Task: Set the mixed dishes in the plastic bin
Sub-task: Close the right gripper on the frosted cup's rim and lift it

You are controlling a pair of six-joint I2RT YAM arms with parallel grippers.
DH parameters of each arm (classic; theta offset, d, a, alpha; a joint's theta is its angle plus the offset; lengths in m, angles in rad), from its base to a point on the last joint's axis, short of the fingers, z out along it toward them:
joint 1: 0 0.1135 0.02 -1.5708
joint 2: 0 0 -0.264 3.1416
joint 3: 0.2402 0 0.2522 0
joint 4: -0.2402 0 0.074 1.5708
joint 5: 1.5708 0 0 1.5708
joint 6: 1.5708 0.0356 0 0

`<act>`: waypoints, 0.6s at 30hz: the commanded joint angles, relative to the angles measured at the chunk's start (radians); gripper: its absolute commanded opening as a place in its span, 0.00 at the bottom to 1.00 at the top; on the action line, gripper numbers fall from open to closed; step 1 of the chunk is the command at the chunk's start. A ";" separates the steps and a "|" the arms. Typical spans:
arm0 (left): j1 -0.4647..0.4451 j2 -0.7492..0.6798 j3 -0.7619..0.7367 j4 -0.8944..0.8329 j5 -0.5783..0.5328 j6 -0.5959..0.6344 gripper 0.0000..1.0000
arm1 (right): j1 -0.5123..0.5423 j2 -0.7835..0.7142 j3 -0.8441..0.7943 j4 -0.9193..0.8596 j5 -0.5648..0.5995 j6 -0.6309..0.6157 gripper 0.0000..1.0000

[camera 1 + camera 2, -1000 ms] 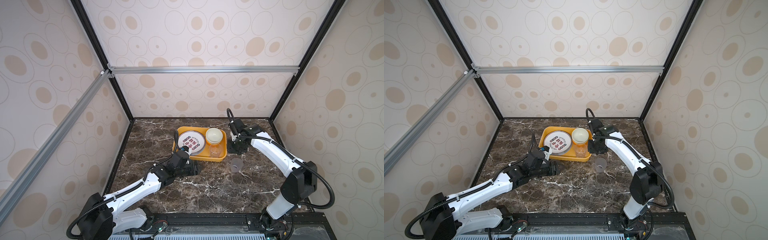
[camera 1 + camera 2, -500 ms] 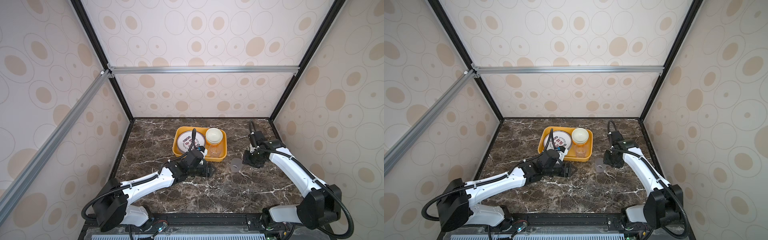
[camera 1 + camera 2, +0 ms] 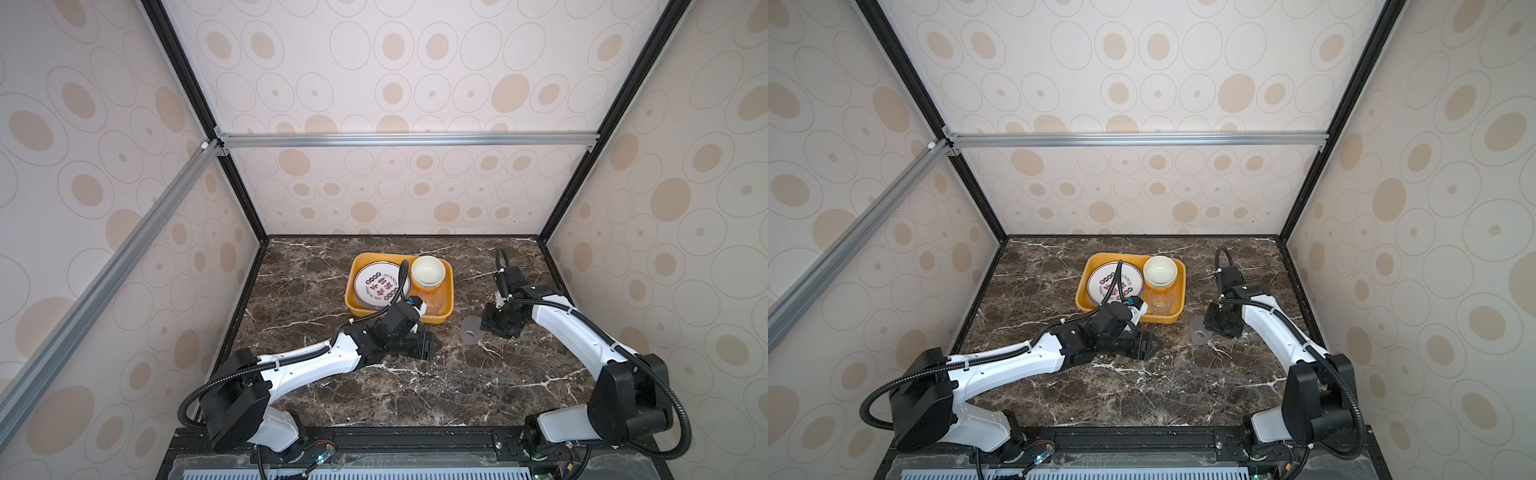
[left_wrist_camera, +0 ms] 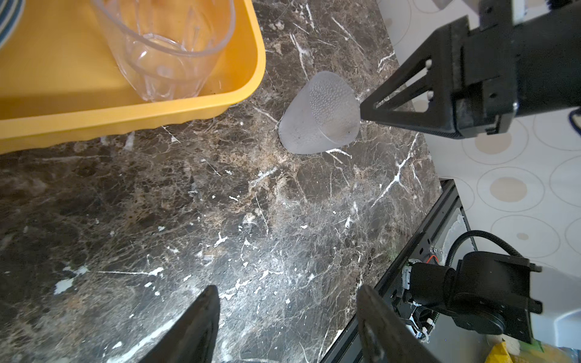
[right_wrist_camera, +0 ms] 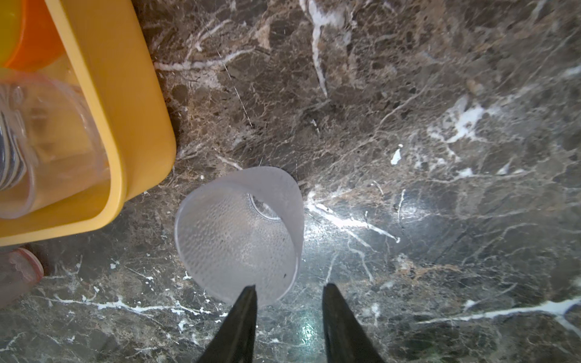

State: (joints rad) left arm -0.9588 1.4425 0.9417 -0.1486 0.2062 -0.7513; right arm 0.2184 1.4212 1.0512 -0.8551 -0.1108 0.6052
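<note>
Since both top views agree, we take them together. The bin (image 3: pixel 448 307) sits mid-table toward the far side. It holds the plates (image 3: pixel 380 284) on the left, the bowls (image 3: pixel 428 270) stacked far right and a clear cup (image 3: pixel 431 300) near right. The frosted cup (image 3: pixel 471 330) is on the table (image 3: pixel 415 395), just right of the bin's near-right corner and outside it. The right gripper (image 3: pixel 483 328) is at that cup's right side. The left gripper (image 3: pixel 434 347) hangs low just near of the bin, pointing right toward the frosted cup but apart from it.

Left wrist: our left jaws stand wide with only bare marble between them, so it's released and carrying nothing. One right fingertip meets the frosted cup's rim.

Right wrist: jaws parted, with a stretch of the frosted cup's rim between the tips. One tip overlaps the mouth and the other is outside. We see no pinch, so we call it not yet clenched. A pink cup (image 5: pixel 17 276), by the look of it, shows at the frame edge just near of the bin. The top views hide it behind the left arm.

Our read on status: most dishes are in. Left to do are the frosted cup, grasp not closed, and apparently the pink cup. We can't rule out other hidden pieces.
</note>
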 commanded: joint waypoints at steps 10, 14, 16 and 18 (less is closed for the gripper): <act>-0.007 -0.001 0.033 -0.018 -0.036 0.021 0.69 | -0.007 0.073 -0.033 0.034 0.010 0.017 0.33; -0.007 -0.003 0.031 -0.029 -0.045 0.017 0.69 | -0.007 0.094 -0.039 0.049 0.005 0.018 0.29; -0.008 -0.002 0.028 -0.027 -0.047 0.015 0.69 | -0.006 0.104 -0.039 0.051 -0.001 0.017 0.25; -0.008 -0.005 0.023 -0.024 -0.049 0.011 0.69 | -0.007 0.108 -0.043 0.056 -0.003 0.017 0.22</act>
State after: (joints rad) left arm -0.9588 1.4422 0.9413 -0.1555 0.1761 -0.7506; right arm 0.2173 1.5181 1.0180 -0.7994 -0.1135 0.6155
